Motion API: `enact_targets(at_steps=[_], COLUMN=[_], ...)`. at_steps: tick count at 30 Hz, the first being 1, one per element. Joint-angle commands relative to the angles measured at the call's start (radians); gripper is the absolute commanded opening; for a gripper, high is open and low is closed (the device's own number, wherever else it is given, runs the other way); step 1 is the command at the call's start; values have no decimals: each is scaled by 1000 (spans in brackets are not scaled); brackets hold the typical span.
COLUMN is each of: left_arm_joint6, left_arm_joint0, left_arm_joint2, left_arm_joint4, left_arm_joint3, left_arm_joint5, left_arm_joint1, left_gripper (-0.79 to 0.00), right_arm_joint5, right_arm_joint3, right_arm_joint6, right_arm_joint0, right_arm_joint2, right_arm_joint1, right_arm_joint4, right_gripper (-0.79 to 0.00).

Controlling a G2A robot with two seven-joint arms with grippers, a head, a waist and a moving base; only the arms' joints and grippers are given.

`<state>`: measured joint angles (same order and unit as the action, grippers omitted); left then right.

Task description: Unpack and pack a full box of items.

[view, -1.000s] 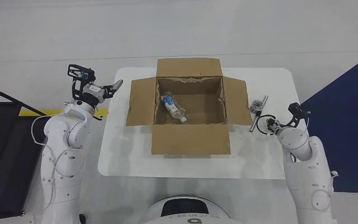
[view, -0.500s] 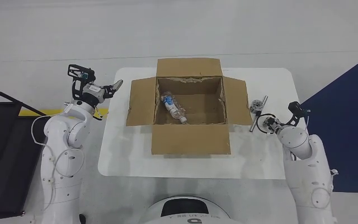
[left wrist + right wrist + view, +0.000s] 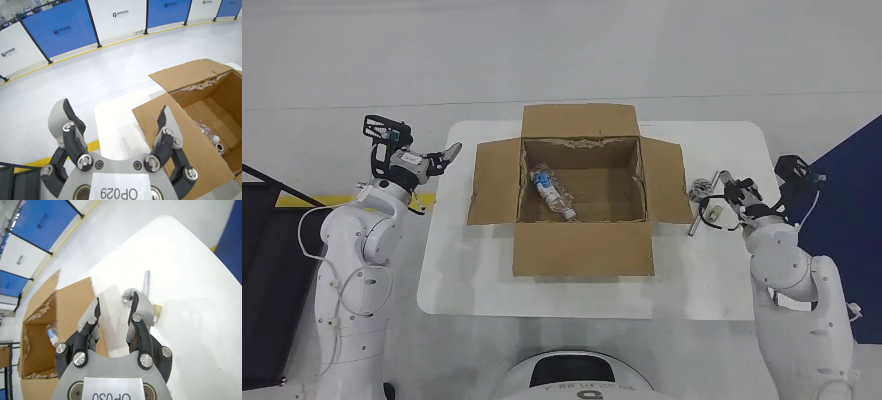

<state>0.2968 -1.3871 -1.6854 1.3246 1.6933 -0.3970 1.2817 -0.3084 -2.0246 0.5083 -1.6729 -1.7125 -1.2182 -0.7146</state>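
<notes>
A: How far along?
B: Unpacking looks nearly done. The box [image 3: 582, 262] sits open in the middle of the table [image 3: 482, 280] with one bottle [image 3: 553, 193] and a metal fitting left inside; a metal rod [image 3: 704, 208] and small fittings [image 3: 701, 186] lie beside its right flap; repacking remains.
A: Changes?
B: The right gripper [image 3: 116, 306], jaws partly apart and empty, has shifted over the rod; the left gripper [image 3: 115, 108], wide and empty, stays by the table's left edge.

Right hand [image 3: 116, 298] moved forward (a little), turned boxward
</notes>
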Motion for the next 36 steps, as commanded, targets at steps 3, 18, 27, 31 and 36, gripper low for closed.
enact_targets(at_steps=[3,18,27,31,36], left_arm_joint6=[0,0,0,0,0], left_arm_joint0=[0,0,0,0,0], left_arm_joint2=[0,0,0,0,0], left_arm_joint4=[0,0,0,0,0], left_arm_joint3=[0,0,0,0,0], left_arm_joint5=[0,0,0,0,0], left_arm_joint1=[0,0,0,0,0], left_gripper=[0,0,0,0,0], right_arm_joint5=[90,161,267,262,268], right_arm_joint3=[-72,-8,300,459,618], right_arm_joint6=[65,168,444,454,445], right_arm_joint0=[30,195,505,614,724], right_arm_joint2=[85,271,651,780,903], right_arm_joint1=[5,-1,-32,-65,-110], right_arm_joint4=[-70,-74,-268,-268,-251], right_gripper=[-489,0,0,0,0])
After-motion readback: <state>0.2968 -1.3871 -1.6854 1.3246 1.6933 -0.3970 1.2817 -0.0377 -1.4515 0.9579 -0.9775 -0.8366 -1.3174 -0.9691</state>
